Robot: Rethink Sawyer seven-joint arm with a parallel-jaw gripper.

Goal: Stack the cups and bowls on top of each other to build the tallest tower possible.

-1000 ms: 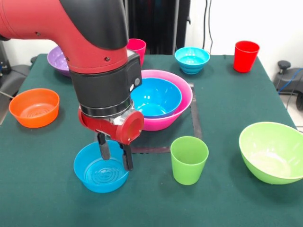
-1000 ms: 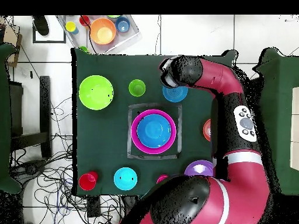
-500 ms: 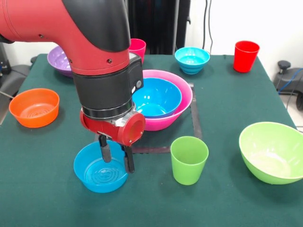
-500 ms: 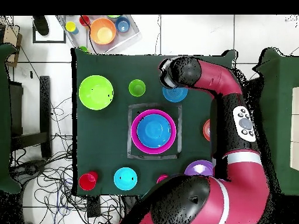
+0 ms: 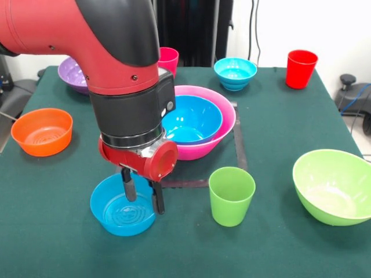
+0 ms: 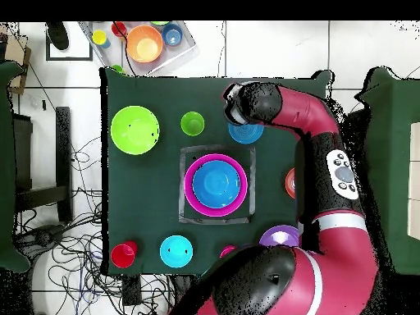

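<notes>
My gripper point(image 5: 142, 194) is open and hovers above the near right rim of the small ribbed blue bowl point(image 5: 119, 214). The tower is the big pink bowl point(image 5: 215, 142) with a blue bowl point(image 5: 191, 119) nested in it, just behind the gripper. The light green cup point(image 5: 231, 197) stands to the right. The lime green bowl point(image 5: 333, 185), red cup point(image 5: 301, 68), third blue bowl point(image 5: 235, 72), pink-red cup point(image 5: 170, 58), purple bowl point(image 5: 71, 74) and orange bowl point(image 5: 42, 132) stand apart. In the overhead view the arm point(image 6: 271, 102) hides the gripper above the ribbed bowl point(image 6: 246, 133).
A black tape square point(image 5: 240, 145) frames the pink bowl. The arm's thick wrist point(image 5: 130, 110) overhangs the table's left middle and hides part of the pink bowl. A clear tray point(image 6: 143, 41) with small coloured cups lies off the table's edge.
The gripper has sunk slightly above the ribbed blue bowl's rim. The bowls and cups have not moved.
</notes>
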